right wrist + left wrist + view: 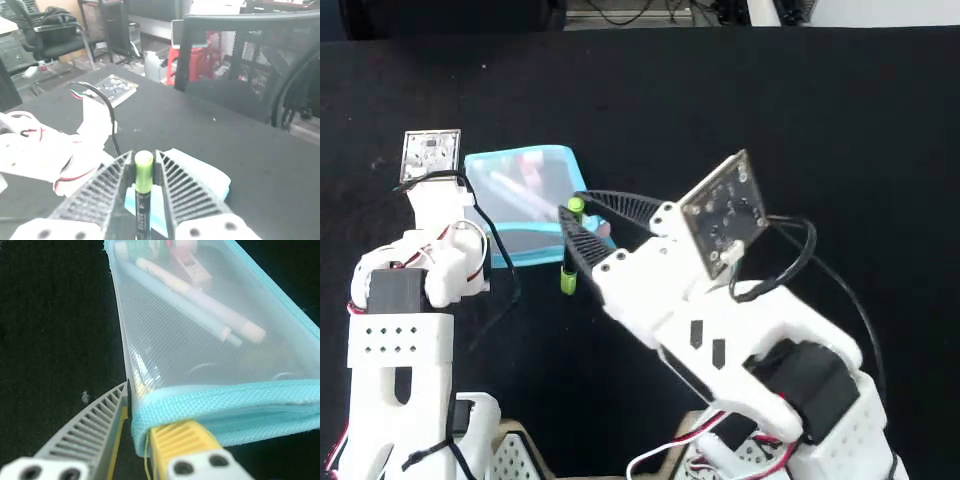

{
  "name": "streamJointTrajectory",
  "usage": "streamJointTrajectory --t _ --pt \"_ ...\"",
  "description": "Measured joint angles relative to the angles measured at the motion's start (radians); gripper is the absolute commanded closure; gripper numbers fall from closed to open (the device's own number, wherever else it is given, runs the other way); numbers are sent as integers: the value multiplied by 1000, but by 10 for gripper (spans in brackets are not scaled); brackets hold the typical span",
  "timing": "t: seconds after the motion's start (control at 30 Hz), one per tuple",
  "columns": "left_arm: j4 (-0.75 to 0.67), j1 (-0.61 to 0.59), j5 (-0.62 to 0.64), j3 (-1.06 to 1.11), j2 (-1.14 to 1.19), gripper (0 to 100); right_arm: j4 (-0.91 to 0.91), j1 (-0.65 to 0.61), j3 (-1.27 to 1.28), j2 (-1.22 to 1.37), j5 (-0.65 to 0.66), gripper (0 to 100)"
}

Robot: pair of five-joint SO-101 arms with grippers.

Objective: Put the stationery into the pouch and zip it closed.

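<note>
A translucent light-blue mesh pouch (pixel 525 200) lies on the black table, with pens (pixel 200 302) and other stationery inside it. My left gripper (pixel 137 432) is shut on the pouch's near corner by the zip edge (pixel 225 405). My right gripper (pixel 578 228) is shut on a green marker (pixel 571 245), held upright just beside the pouch's right edge. In the right wrist view the marker (pixel 143 190) stands between the two black fingers (pixel 182 192), with the pouch (pixel 200 175) behind it.
The black table (pixel 770 110) has open room at the right and back. The left arm's white body (pixel 410 290) stands at the pouch's left. Chairs and room clutter (pixel 235 55) lie beyond the table.
</note>
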Motion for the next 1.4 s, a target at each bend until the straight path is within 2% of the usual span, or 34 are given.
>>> streamJointTrajectory --t 0.47,0.7,0.9,1.1,1.4 --pt "0 0 0 0 0 970 -209 -9 107 -2 0 987" --pt "0 0 0 0 0 970 -339 -9 261 -9 0 987" --pt "0 0 0 6 -3 970 -509 -9 436 -135 5 987" --pt "0 0 0 6 -3 970 -683 -11 641 -298 115 987" --pt "-6 0 0 6 -3 970 -747 -11 775 -382 140 987"
